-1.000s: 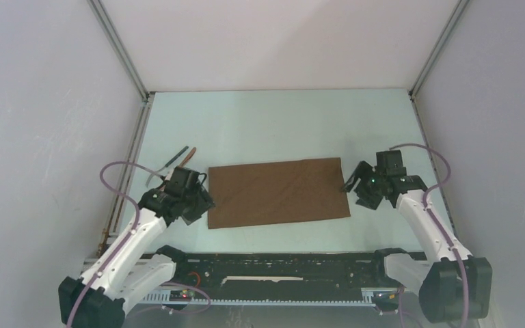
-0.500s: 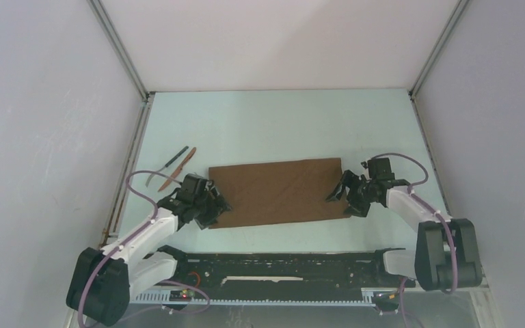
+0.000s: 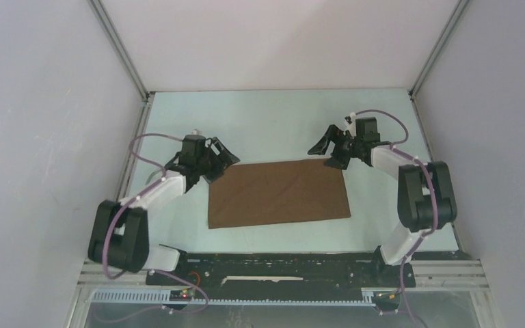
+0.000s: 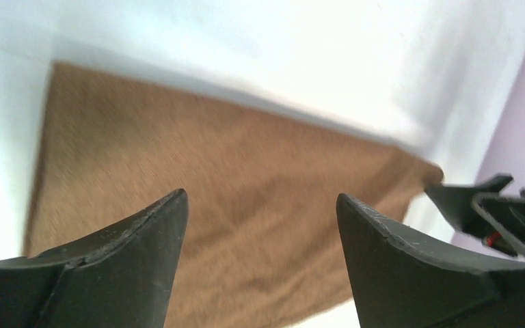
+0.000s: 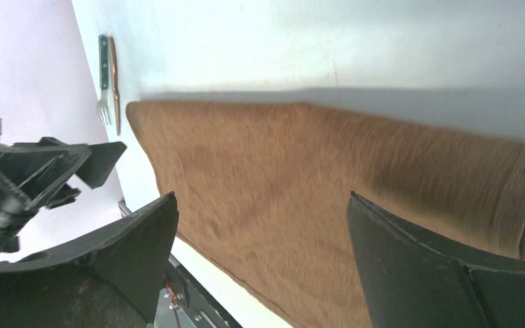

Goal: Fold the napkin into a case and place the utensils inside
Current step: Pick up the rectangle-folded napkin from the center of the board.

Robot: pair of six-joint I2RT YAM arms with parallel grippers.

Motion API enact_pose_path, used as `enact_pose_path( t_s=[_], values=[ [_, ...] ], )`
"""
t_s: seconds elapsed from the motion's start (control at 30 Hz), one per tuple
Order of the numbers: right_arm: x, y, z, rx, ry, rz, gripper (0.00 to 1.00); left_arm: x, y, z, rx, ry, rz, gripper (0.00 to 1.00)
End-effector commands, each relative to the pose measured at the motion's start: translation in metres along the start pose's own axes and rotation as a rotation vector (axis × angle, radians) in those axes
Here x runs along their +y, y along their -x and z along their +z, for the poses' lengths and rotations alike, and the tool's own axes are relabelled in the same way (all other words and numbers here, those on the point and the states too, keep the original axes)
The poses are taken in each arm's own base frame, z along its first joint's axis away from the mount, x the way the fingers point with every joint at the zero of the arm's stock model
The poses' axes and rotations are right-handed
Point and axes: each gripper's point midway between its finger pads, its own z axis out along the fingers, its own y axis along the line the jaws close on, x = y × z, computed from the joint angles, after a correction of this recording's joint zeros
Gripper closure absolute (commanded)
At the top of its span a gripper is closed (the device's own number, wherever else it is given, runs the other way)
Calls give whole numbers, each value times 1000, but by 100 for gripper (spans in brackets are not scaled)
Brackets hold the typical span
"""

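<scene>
Both arms have swung away from the near corners of the cloth and now reach to its far edge, their jaws wider apart than a second ago.

On the pale table (image 3: 273, 116) the napkin (image 3: 278, 193) lies flat in the middle as a dark brown rectangle, long side running left to right. It is not yet a narrow case. The near edge is square and the far edge sits between the two arms.

At the far-left corner hovers the left gripper (image 3: 225, 162), its fingers spread with nothing between them; its wrist view looks along the cloth through the gap. Opposite it, the right gripper (image 3: 320, 157) hangs just beside the far-right corner, also spread wide and empty. I judge that the mirrored poses serve one purpose: to pinch both far corners at once, so the edge lifts evenly and folds toward the near side without skewing.

Off to the left of the napkin, well apart from it, lie the utensils. The fork (image 5: 102, 68) and the thin reddish knife (image 5: 113, 75) rest side by side, seen in the right wrist view but hidden behind the left arm from above — waiting, most likely, until the pouch exists.
</scene>
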Motion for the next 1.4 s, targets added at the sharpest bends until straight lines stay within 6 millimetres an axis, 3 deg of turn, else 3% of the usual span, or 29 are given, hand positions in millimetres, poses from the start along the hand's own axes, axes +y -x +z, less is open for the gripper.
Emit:
enact_pose_path(
  t_s=[0.0, 0.2, 0.33, 0.5, 0.63, 0.77, 0.93, 1.03, 1.3, 1.37],
  values=[
    [1, 25, 16, -8, 86, 49, 0, 14, 37, 31, -75, 34, -30, 14],
    [-42, 35, 32, -12, 41, 100, 0, 38, 55, 57, -103, 95, -92, 14],
    [-69, 44, 31, -27, 8, 148, 0, 57, 61, 60, -124, 154, -113, 14],
    [-75, 50, 32, 0, -12, 183, 0, 78, 63, 66, -102, 212, -154, 14],
    [-79, 58, 21, -17, -85, 160, 0, 79, 67, 62, -106, 230, -132, 14],
    [-58, 66, 6, -42, -98, 103, 0, 52, 73, 51, -106, 169, -82, 13],
    [-8, 44, 13, 18, -9, 24, 0, 2, 63, 41, -59, 33, -42, 13],
    [-4, 38, 25, 45, 24, 42, 0, 9, 54, 56, -17, 48, -83, 13],
    [-63, 38, 34, 51, -63, 144, 0, 54, 59, 75, -33, 218, -117, 12],
    [-75, 49, 27, 18, -78, 141, 0, 64, 58, 79, -11, 237, -144, 12]
  ],
)
